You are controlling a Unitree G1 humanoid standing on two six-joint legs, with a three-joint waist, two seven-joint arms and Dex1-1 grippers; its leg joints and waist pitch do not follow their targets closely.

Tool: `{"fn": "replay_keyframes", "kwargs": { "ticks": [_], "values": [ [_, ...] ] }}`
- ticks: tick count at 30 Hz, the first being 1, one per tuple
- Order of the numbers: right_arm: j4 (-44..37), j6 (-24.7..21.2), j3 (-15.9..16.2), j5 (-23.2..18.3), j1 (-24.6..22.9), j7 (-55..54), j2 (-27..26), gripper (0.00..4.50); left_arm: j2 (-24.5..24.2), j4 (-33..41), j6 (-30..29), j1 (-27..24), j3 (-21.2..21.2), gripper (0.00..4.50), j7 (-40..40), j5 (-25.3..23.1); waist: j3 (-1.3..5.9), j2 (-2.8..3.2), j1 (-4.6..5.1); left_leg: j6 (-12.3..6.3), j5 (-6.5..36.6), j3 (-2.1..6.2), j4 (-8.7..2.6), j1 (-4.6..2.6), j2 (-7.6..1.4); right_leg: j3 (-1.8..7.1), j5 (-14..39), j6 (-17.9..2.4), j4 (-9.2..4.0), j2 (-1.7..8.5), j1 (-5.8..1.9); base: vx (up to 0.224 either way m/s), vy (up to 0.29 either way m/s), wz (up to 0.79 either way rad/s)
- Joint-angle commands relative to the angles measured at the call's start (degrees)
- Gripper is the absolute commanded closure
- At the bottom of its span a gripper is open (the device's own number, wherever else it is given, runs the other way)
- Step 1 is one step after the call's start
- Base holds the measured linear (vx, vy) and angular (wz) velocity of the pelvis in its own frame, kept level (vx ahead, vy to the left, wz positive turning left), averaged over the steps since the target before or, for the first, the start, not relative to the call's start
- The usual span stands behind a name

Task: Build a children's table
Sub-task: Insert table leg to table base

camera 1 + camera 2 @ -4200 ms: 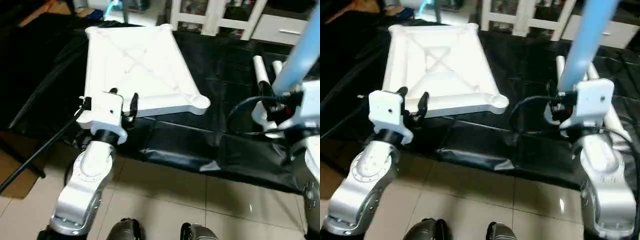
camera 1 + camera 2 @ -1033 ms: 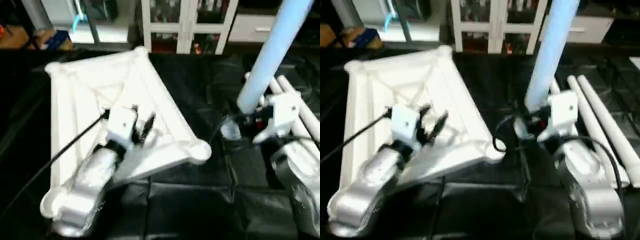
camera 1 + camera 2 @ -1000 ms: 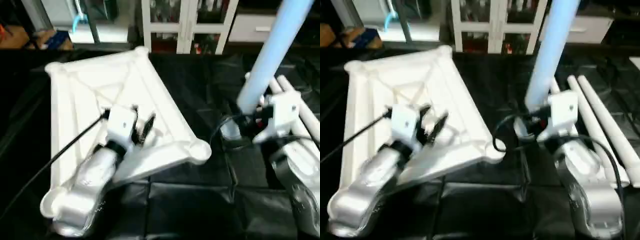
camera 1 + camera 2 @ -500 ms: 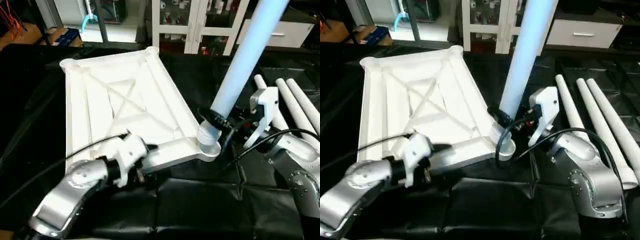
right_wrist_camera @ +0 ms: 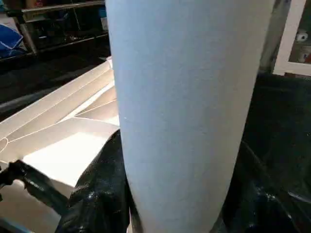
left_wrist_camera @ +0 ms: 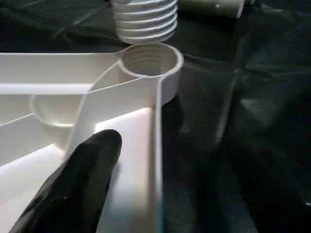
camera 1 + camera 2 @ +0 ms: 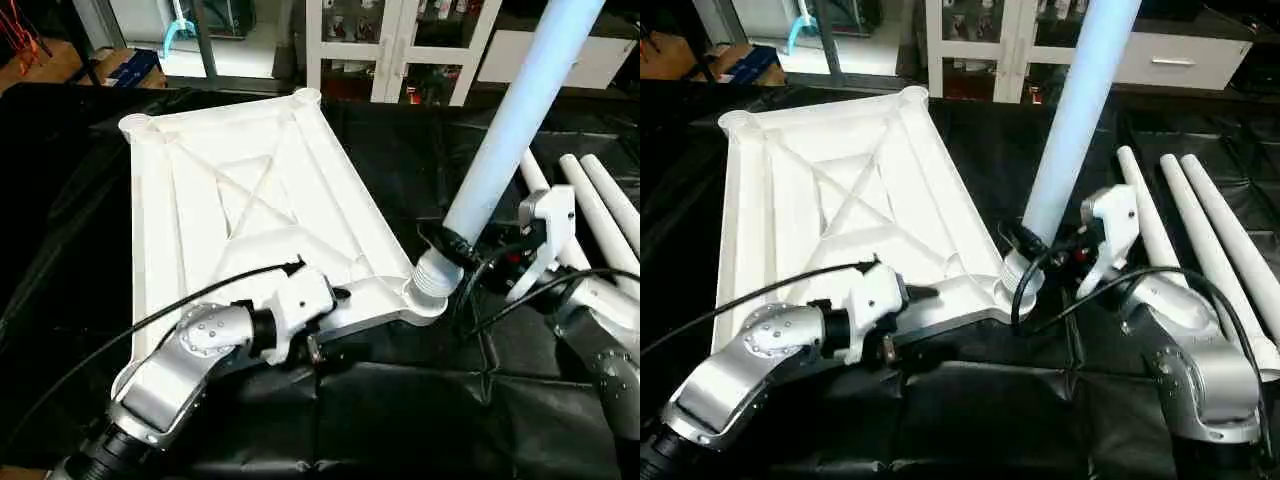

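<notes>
Black sheet (image 7: 400, 420) spread as the work surface

The creased, glossy sheet carries the white table top (image 7: 250, 200), lying ribbed underside up on its left part. Three loose white legs (image 7: 1200, 240) lie side by side on its right part, well apart from the top. White cabinets (image 7: 400, 40) stand beyond the sheet's far edge.

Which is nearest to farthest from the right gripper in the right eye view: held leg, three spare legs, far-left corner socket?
1. Held leg, gripped in the right gripper.
2. Spare legs, on the black sheet at right.
3. Far-left corner socket, across the tabletop.
</notes>
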State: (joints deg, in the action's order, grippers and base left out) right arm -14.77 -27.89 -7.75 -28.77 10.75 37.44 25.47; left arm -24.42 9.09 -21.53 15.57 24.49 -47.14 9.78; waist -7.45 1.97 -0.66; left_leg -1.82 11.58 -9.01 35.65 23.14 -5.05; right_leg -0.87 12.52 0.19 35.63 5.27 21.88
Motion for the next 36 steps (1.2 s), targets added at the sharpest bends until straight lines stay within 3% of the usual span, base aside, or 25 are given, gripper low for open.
{"fn": "replay_keyframes", "kwargs": {
  "ticks": [1, 6, 11, 13, 14, 15, 19, 24, 28, 36],
  "values": [
    [-2.03, 1.37, -1.47, 0.18, -0.18, -0.4, 0.37, 2.63, -0.38, 0.32, -0.09, 0.25, 1.01, 0.95, -0.57, -0.71, 3.54, -0.08, -0.16, -2.93, 11.75, 3.14, -5.88, -1.73, -7.34, 2.18, 1.61, -16.92, -3.68, 4.41, -1.78, 0.0, 0.0, 0.0],
    [-2.77, 1.54, -1.65, 0.15, -0.74, -0.84, 0.6, 2.63, 0.28, -3.53, 1.19, 1.97, 2.48, 1.28, 1.48, -4.72, 3.57, 0.14, 0.01, -2.44, 11.86, 3.19, -5.93, -1.72, -7.33, 2.19, 0.62, -16.55, -3.73, 4.32, -1.77, 0.0, 0.0, 0.0],
    [-3.1, 1.62, -1.51, 0.36, -1.07, -0.66, 1.14, 2.63, -0.79, -4.32, 0.56, 1.88, 1.83, 1.68, 1.52, -5.45, 3.45, 0.1, -0.01, -2.67, 11.67, 3.28, -6.13, -1.65, -7.44, 2.13, -0.14, -16.66, -3.74, 4.42, -1.88, 0.0, 0.0, 0.0],
    [-3.13, 1.61, -1.49, 0.34, -1.08, -0.64, 1.12, 2.63, -0.92, -4.53, 0.84, 1.92, 1.71, 1.79, 1.38, -5.41, 3.34, 0.16, 0.06, -2.53, 12.55, 3.31, -6.23, -1.64, -7.47, 2.13, 1.08, -16.52, -3.87, 4.43, -1.78, 0.0, 0.0, 0.0],
    [-3.14, 1.65, -1.45, 0.37, -1.1, -0.66, 1.18, 2.63, -0.97, -4.71, 0.85, 1.91, 1.55, 1.86, 1.36, -5.52, 3.24, -0.18, 0.19, -2.35, 13.64, 3.26, -6.31, -1.65, -7.45, 2.17, 2.59, -16.36, -4.08, 4.44, -1.72, 0.0, 0.0, 0.0],
    [-3.12, 1.67, -1.38, 0.36, -1.08, -0.62, 1.24, 2.63, -1.13, -4.89, 0.86, 1.87, 1.45, 2.1, 1.33, -5.74, 3.14, 0.0, 0.17, -2.06, 14.42, 3.33, -6.38, -1.64, -7.45, 2.21, 4.13, -16.13, -4.15, 4.52, -1.65, 0.0, 0.0, 0.0],
    [-2.97, 1.82, -0.95, 0.45, -0.92, -0.5, 1.33, 2.63, -1.6, -5.09, 0.63, 1.75, 1.46, 2.29, 1.13, -6.55, 2.88, -0.05, 0.33, -0.3, 17.67, 3.48, -6.67, -1.64, -7.49, 2.34, 9.14, -14.59, -4.57, 4.55, -1.31, 0.0, 0.0, 0.0],
    [-2.7, 1.89, -0.4, 0.48, -0.41, -0.41, 1.35, 2.63, -2.69, -4.6, -1.46, 1.87, 2.11, 2.71, 1.05, -7.56, 2.73, -0.25, 0.37, 0.49, 18.55, 3.47, -6.82, -1.72, -7.43, 2.53, 10.89, -13.49, -4.88, 4.63, -0.97, 0.0, 0.0, 0.0],
    [-2.51, 1.97, -0.19, 0.57, -0.18, -0.32, 1.3, 2.63, -3.52, -4.19, -3.37, 2.29, 2.42, 3.01, 0.79, -8.29, 2.81, -0.3, 0.3, -0.4, 16.29, 3.32, -6.82, -1.62, -7.36, 2.56, 9.7, -13.41, -5.01, 4.73, -1.13, 0.0, 0.0, 0.0],
    [-2.31, 2.23, -0.01, 0.82, 0.01, -0.25, 1.38, 2.63, -5.03, -3.33, -4.42, 2.64, 2.1, 3.68, 0.35, -8.59, 3.05, -0.18, 0.26, -3.19, 11.36, 3.11, -6.74, -1.56, -7.41, 2.31, 4.18, -15.12, -4.65, 4.49, -1.39, 0.0, 0.0, 0.0]
  ]
}}
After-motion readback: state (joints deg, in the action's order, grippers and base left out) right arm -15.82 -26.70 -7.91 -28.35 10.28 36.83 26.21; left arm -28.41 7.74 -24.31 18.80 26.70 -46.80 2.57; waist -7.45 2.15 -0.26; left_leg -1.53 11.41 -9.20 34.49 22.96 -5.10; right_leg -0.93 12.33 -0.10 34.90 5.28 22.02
